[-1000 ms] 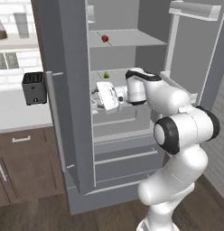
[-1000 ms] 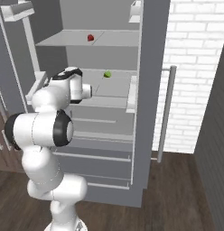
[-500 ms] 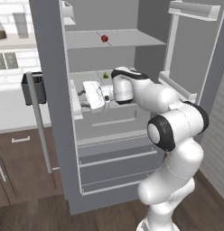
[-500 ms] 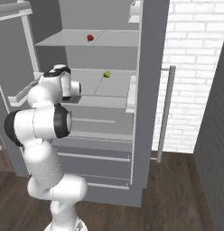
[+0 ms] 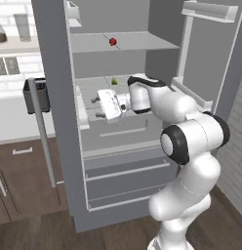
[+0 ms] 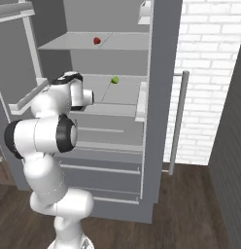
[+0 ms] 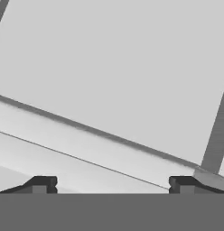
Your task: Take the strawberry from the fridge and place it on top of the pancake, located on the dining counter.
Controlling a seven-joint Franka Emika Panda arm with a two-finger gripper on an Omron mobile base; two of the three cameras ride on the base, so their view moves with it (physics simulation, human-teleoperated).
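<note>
The fridge [image 5: 54, 73] stands with both doors swung open. A tiny red strawberry [image 5: 112, 42] [image 6: 96, 41] lies on its upper shelf, near the middle. My gripper [image 5: 96, 107] is one shelf lower, level with the middle shelf, and points left toward the inner face of the left door. It is open, with nothing between its fingertips [image 7: 41, 182], which stand wide apart in the hand view [image 7: 111, 185] before flat grey panels. The strawberry sits above and slightly right of the hand. The pancake and the dining counter are out of view.
A small green wedge [image 5: 114, 81] [image 6: 114, 79] rests on the middle shelf behind my hand. A black toaster [image 5: 35, 95] sits on the counter over brown cabinets [image 5: 20, 185] at left. The left door's long handle [image 5: 45, 136] and a white brick wall [image 6: 210, 73] flank the fridge.
The left fridge door has swung further open to the left. My hand went left with it, then came back slightly right. The strawberry has not moved.
</note>
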